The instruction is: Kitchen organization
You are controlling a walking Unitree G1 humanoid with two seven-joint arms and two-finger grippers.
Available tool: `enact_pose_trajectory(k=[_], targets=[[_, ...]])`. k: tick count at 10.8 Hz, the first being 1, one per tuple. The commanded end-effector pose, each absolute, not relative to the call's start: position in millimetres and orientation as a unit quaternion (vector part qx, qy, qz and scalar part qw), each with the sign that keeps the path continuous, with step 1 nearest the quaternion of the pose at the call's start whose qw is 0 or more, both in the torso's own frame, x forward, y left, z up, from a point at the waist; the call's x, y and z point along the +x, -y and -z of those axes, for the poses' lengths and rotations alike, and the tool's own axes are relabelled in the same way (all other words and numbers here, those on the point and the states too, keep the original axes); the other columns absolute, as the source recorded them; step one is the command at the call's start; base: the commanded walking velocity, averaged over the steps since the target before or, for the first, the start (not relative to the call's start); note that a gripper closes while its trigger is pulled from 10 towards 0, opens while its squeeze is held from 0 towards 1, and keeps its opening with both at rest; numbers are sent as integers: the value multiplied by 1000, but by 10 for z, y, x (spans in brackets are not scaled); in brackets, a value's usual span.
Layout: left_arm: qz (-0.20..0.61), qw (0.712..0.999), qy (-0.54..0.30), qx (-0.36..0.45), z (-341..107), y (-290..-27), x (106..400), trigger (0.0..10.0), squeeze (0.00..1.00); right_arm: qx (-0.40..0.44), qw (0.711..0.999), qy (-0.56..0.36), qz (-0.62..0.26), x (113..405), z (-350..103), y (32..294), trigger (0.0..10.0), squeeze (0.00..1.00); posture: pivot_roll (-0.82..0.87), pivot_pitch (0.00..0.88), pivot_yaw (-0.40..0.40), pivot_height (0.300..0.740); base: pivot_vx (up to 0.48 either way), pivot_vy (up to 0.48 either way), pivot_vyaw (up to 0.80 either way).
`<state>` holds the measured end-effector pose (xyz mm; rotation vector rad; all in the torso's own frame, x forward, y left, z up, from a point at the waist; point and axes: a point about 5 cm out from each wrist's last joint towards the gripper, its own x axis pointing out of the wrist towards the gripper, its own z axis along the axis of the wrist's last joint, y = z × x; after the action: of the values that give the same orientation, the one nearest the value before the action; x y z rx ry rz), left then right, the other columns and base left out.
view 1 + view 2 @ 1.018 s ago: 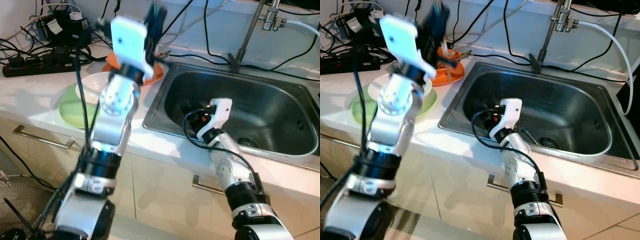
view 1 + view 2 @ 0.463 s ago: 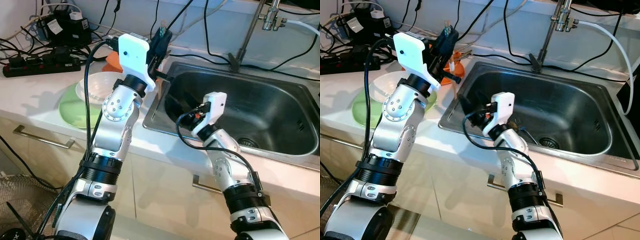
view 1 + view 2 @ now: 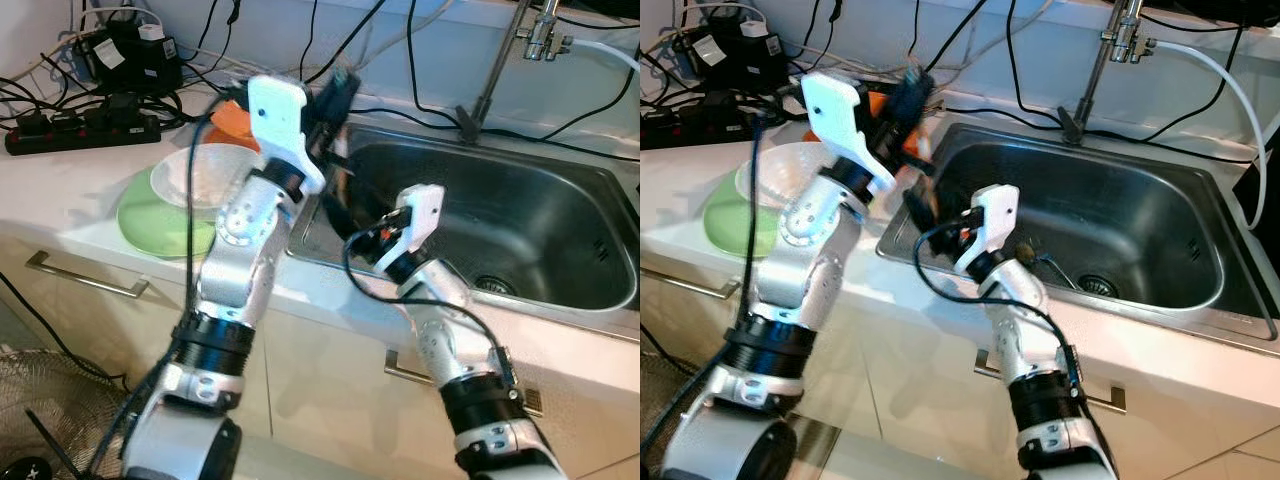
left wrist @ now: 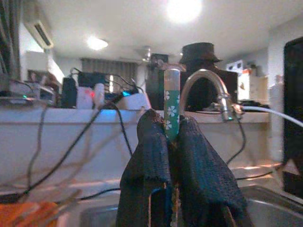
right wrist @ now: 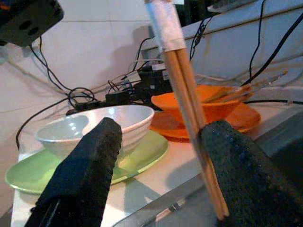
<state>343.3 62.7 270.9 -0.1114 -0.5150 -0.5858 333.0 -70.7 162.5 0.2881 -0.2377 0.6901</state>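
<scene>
The left gripper [image 3: 335, 95] has swung rightward, pinching upright chopsticks [image 5: 182, 80] between the right gripper's [image 5: 161, 156] spread fingers

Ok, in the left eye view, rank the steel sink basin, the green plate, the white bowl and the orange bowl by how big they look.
1. Stainless steel sink basin.
2. Flat green plate.
3. White bowl.
4. Orange bowl, though the left arm hides much of it, so its rank is unsure.
</scene>
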Motion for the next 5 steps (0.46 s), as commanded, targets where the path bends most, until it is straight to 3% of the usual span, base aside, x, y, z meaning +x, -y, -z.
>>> enact_pose_trajectory(k=[1, 5], targets=[[301, 918, 252, -54, -2742, -591, 3398, 10000, 0, 141, 922, 122, -338, 3327, -1670, 716, 10000, 0, 207, 0, -19, 740, 0, 0, 0], [352, 904, 228, -79, -2739, -501, 3332, 10000, 0, 138, 924, 124, -334, 3325, -1678, 682, 10000, 0, 207, 0, -13, 740, 0, 0, 0]])
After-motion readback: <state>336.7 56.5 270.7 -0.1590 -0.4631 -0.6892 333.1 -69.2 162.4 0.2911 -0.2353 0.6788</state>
